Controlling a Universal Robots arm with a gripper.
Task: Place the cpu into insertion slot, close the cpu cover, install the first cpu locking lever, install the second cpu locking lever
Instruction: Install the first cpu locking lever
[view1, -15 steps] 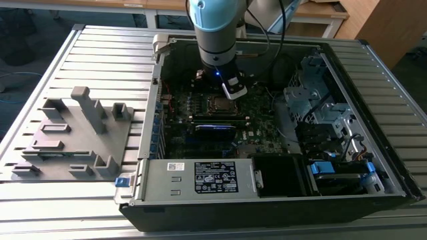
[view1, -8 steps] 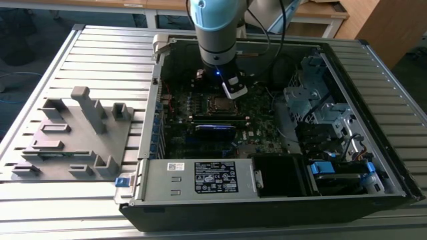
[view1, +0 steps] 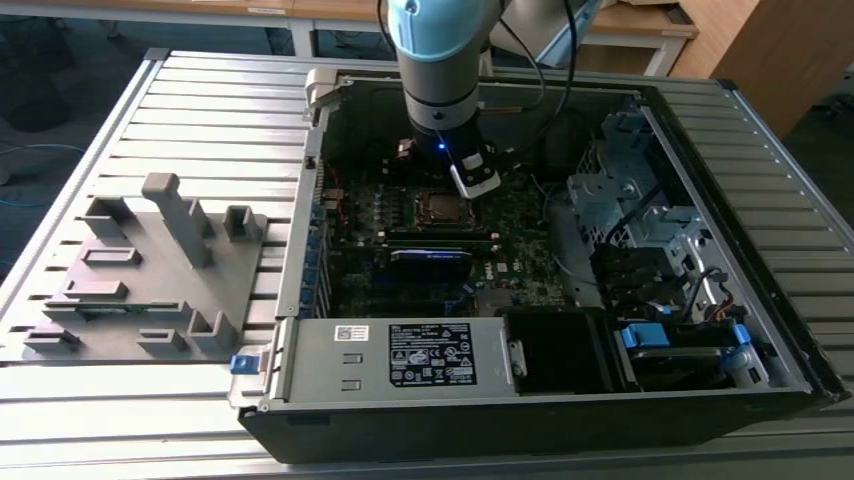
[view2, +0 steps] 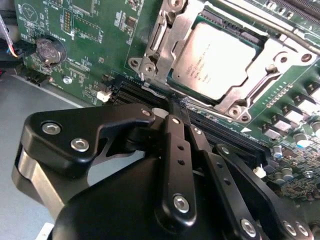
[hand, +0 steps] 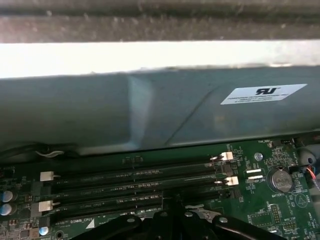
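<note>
The open computer case (view1: 534, 430) lay on a slatted metal table (view1: 200, 120), with a grey moulded tray (view1: 147, 300) beside it on the exterior view's left. The arm reached down into the far part of the case, and its gripper (view1: 477, 180) hung just to the exterior view's right of the chip (view1: 441, 207).

In the second wrist view, the chip (view2: 217, 57) sat flat in its socket (view2: 142, 65) on the green board (view2: 75, 30). The silvery cover (view2: 282, 55) lay down around it, framing the grey top. The gripper (view2: 176, 107) had its black fingers (view2: 179, 135) drawn together with nothing seen between them, the tip just beside the cover's edge and over the dark memory slots (view2: 127, 92). A coin battery (view2: 48, 48) sat well apart on the board.
</note>
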